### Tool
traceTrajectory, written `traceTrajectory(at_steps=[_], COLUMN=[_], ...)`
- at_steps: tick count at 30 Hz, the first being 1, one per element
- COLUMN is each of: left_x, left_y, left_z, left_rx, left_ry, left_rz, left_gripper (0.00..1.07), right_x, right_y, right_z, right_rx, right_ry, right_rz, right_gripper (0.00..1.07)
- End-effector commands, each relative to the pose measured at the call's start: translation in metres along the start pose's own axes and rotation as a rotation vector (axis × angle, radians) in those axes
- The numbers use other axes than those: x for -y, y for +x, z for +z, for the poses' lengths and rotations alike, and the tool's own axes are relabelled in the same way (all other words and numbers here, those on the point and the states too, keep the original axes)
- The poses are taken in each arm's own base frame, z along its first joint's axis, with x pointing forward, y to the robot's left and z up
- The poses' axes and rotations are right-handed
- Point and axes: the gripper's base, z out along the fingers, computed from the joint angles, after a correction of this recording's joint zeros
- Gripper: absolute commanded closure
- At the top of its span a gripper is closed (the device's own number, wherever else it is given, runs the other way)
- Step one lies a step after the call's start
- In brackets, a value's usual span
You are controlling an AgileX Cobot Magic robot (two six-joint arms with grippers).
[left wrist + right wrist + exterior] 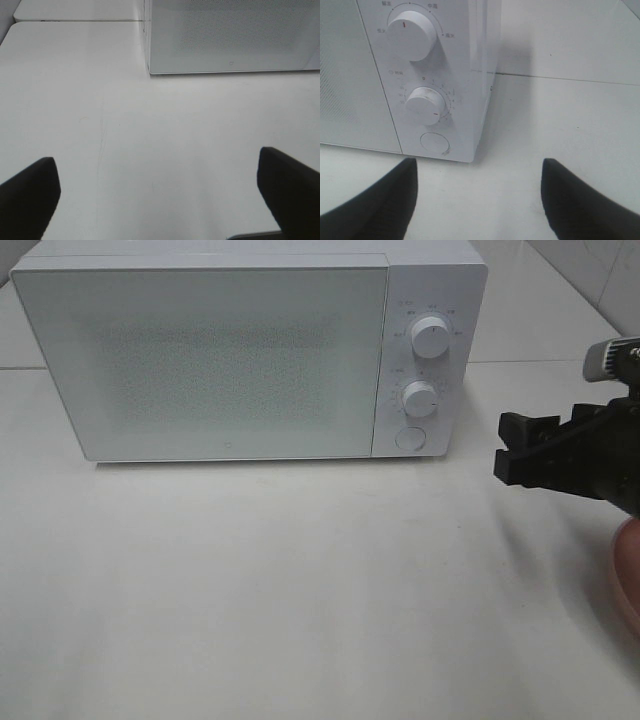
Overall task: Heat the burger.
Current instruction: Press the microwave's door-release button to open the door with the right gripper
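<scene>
L jaws, R jaws open; bare table (300, 590) up to microwave (200, 360) front edge.

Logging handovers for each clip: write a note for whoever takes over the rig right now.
Left gripper: jaws open, empty, over the table.
Right gripper: jaws open, empty, right of the microwave, facing its knobs.
Burger: not in view; only a pink plate's rim shows at the right edge.
Microwave door shut; contents hidden.
Left, probably: find burger, open door, load, shut, set knobs.
</scene>
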Motion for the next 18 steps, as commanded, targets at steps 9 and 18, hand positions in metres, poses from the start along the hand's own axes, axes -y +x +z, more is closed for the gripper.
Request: traceTrajectory(at_steps=[9, 18], left_x=[0.000, 0.000], left_y=[0.001, 0.001], left_z=[-0.003, -0.003], left_rx=[0.035, 0.035], left_ry=[-0.002, -0.002], left_rz=[0.002, 0.002], left_gripper=[0.07, 0.07], right_x=[-0.028, -0.051], right_y=[0.015, 0.033], right_z=[0.003, 0.006], right_rx=[0.057, 0.062], right_ry=[0.065, 0.042], right_rz=[-0.041, -0.081], right_gripper=[0.38, 0.36])
